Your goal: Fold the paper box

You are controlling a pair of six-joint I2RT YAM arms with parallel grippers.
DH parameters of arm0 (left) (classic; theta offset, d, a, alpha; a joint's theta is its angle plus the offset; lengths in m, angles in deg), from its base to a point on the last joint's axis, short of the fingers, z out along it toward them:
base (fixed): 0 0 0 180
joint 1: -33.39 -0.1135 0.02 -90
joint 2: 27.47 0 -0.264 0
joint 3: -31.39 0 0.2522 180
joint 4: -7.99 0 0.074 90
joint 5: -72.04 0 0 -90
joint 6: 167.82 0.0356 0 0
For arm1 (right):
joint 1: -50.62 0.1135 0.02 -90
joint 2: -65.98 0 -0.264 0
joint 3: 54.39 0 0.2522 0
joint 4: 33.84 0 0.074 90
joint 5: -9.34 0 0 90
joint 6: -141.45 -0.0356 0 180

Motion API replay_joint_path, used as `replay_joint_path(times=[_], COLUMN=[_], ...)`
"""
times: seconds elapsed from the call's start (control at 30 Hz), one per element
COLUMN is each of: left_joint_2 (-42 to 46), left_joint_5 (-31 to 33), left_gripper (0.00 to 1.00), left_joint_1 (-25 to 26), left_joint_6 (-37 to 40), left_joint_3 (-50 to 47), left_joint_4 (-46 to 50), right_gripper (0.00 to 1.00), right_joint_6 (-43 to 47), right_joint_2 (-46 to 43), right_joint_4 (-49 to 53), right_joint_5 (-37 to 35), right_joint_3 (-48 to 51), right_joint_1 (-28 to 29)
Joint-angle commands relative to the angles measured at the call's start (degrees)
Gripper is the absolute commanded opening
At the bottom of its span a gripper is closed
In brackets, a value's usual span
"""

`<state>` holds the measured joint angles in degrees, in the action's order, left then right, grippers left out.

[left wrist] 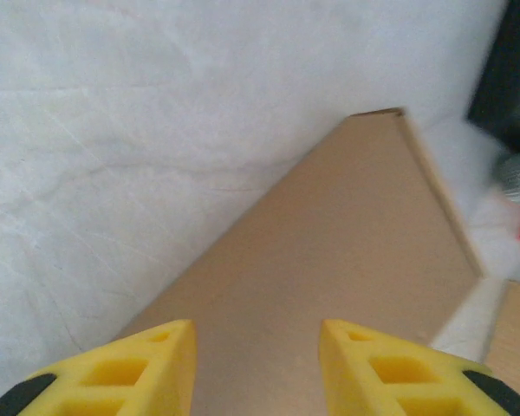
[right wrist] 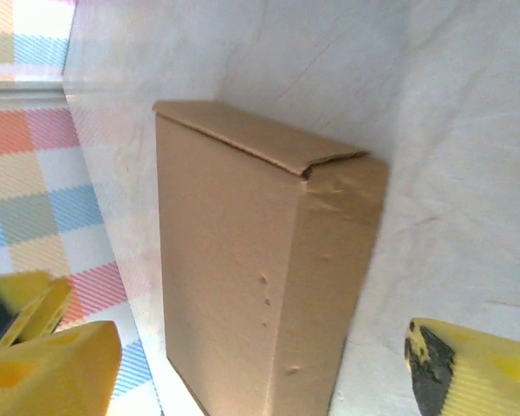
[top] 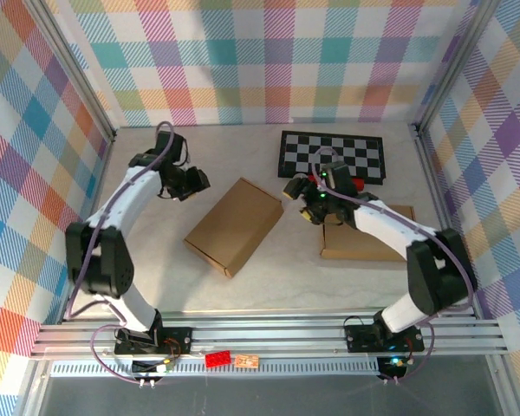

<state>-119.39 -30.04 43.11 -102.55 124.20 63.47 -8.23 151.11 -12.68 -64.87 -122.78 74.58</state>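
The paper box (top: 234, 225) lies closed and flat at the middle of the table, a brown cardboard slab set diagonally. My left gripper (top: 195, 182) hovers off its upper left corner. In the left wrist view the yellow fingertips (left wrist: 156, 360) stand apart over the box's top face (left wrist: 329, 251) with nothing between them. My right gripper (top: 299, 195) is by the box's upper right corner, just clear of it. Its fingers (right wrist: 52, 364) are spread wide, and the box (right wrist: 243, 243) shows beyond them, dented along one long edge, with its end flap tucked.
A black-and-white checkerboard mat (top: 332, 154) lies at the back right. A second flat brown cardboard piece (top: 364, 243) sits under the right forearm. A small red object (top: 354, 185) is beside the mat. Aluminium frame rails and plaid walls (top: 52, 156) enclose the table.
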Motion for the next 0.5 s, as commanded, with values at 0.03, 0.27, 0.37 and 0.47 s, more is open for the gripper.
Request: replay_joint_path(times=[0.03,0.27,0.37,0.47], left_joint_2=[12.9,34.4,43.0,49.4], left_joint_5=[3.0,8.6,14.5,28.3], left_gripper=[1.0,1.0,1.0,1.0], left_joint_1=[0.1,0.2,0.4,1.3], left_joint_6=[-4.3,-5.0,-3.2,-4.3], left_joint_3=[-7.9,-23.6,-28.5,-32.4], left_joint_4=[-4.8,-8.8,-7.4,-4.6], right_gripper=[0.99,0.99,0.99,0.99], right_joint_6=[8.1,15.1,17.0,24.0], right_joint_2=[-13.1,-32.6,-40.0,-50.4], right_joint_4=[16.5,36.8,40.8,36.0], right_joint_5=[-12.4,-35.2,-48.3,-55.7], right_joint_3=[0.1,0.7,4.6,12.9], right_joint_1=[-0.9,-1.7,-1.9,-1.8])
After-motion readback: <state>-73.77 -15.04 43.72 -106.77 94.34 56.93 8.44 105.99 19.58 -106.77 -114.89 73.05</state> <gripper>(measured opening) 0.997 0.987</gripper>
